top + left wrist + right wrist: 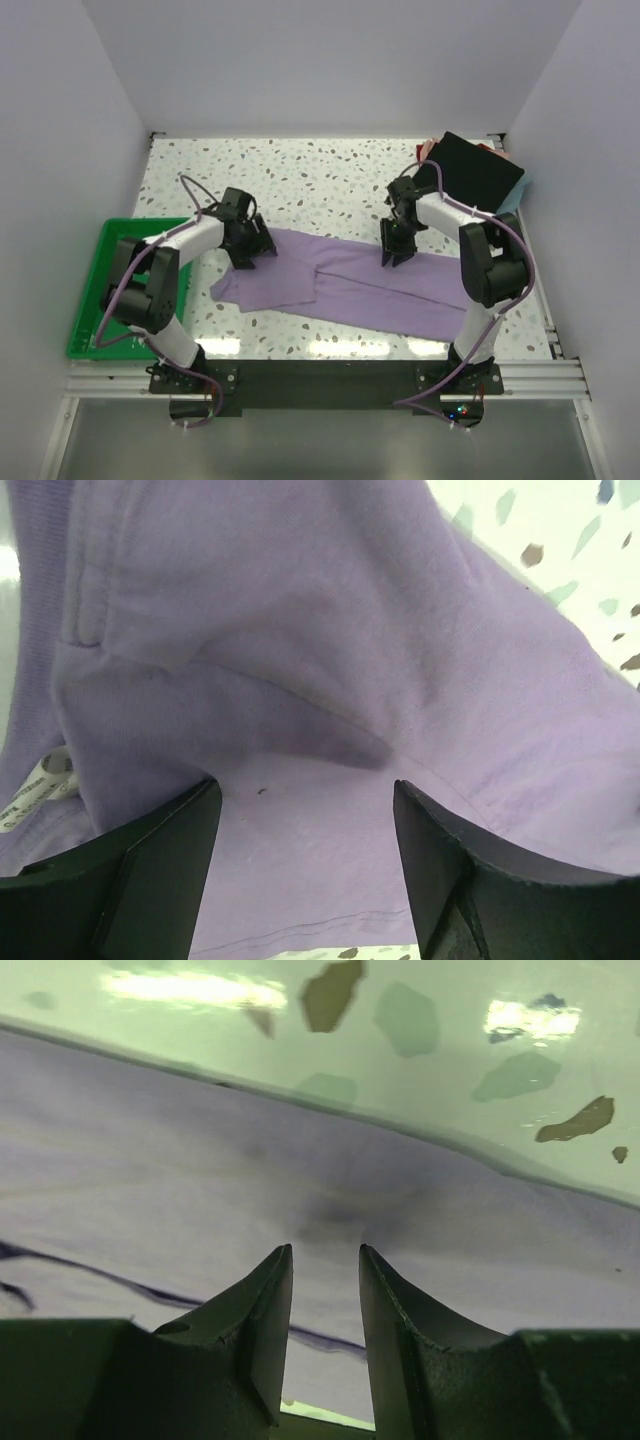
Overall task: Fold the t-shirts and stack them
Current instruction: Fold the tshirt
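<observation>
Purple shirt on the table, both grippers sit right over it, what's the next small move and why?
Probably raise both arms slightly clear of the purple shirt. The left gripper and right gripper stand open with no cloth pinched, and the shirt already lies as a long flat strip, so regripping one end for a crosswise fold looks next.

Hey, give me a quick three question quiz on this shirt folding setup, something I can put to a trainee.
1. True or false: the purple t-shirt lies on the table, outside the green tray.
2. Which colour tee lies on top in the far right corner? A black, B white, C yellow.
3. Fill in: the left gripper has its jaws ___ over the purple cloth.
Key: 1 true; 2 A, the black tee; 3 open.
</observation>
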{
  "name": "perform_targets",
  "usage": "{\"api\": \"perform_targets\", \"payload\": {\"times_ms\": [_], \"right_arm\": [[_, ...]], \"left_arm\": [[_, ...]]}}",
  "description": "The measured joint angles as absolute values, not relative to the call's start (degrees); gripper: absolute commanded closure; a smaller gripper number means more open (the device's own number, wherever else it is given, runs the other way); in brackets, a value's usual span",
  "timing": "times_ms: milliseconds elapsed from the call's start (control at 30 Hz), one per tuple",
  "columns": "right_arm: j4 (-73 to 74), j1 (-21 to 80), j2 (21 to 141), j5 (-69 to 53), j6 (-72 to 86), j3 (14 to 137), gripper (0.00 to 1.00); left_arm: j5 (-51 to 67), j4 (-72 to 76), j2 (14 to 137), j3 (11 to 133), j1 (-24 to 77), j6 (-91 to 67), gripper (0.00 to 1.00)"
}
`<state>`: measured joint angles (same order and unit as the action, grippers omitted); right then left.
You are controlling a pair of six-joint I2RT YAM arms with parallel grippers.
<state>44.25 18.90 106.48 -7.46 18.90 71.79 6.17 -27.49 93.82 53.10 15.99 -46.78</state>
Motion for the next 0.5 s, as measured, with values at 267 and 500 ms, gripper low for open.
{"api": "perform_targets", "payload": {"times_ms": [267,500], "right_arm": [[44.3,17.1,107.6,-7.7,19.1,70.0,0.64],[43.6,17.1,106.7,-9.3,22.7,68.3,0.65]], "left_arm": [[6.5,-30.3,106.6,68.8,13.6,-40.7,0.25],[5.6,-35.3,123.2,93.4,13.1,-35.2,0.24]]}}
